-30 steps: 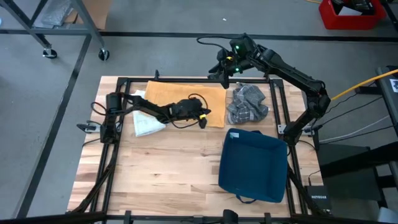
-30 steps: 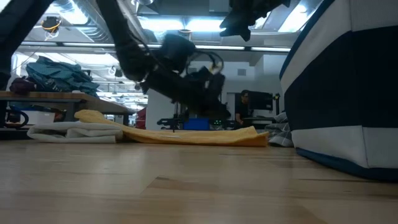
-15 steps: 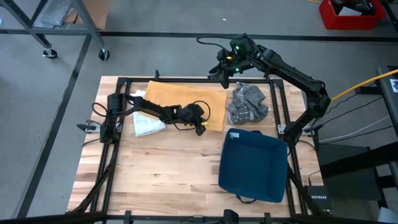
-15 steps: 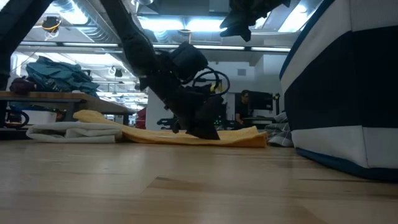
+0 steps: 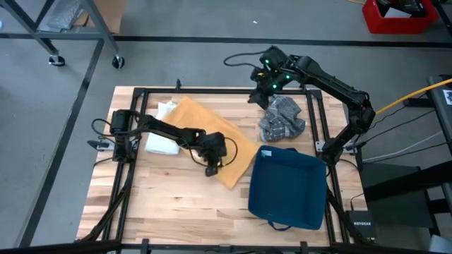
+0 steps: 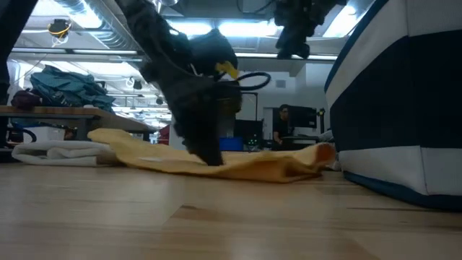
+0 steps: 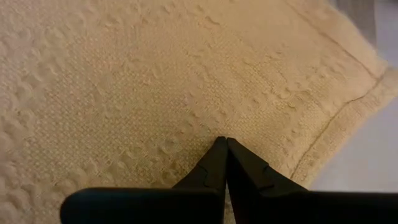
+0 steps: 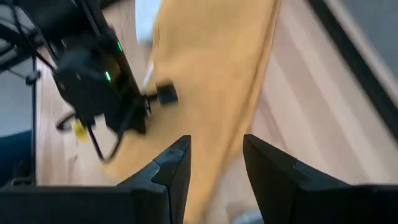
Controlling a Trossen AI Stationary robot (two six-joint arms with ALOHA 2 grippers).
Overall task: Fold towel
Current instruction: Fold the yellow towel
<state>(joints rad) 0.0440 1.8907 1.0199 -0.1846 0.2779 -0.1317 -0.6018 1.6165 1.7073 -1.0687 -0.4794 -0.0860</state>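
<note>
Yellow towel (image 5: 212,137) lies flat on the wooden table (image 5: 176,204), long axis diagonal — from the far left, near the folded white cloth (image 5: 161,141), down to a corner just beside the blue bin (image 5: 289,187). Left gripper (image 5: 210,169) is the nearer arm, pressed down at the towel's near edge; in the left wrist view its fingers (image 7: 239,171) sit together, tips on the weave, dragging the fabric without pinching it. Grey crumpled cloth (image 5: 281,118) sits beyond the bin. Farthest back, right gripper (image 5: 256,97) hovers above the table's far edge, well apart from the towel — fingers spread, holding nothing.
</note>
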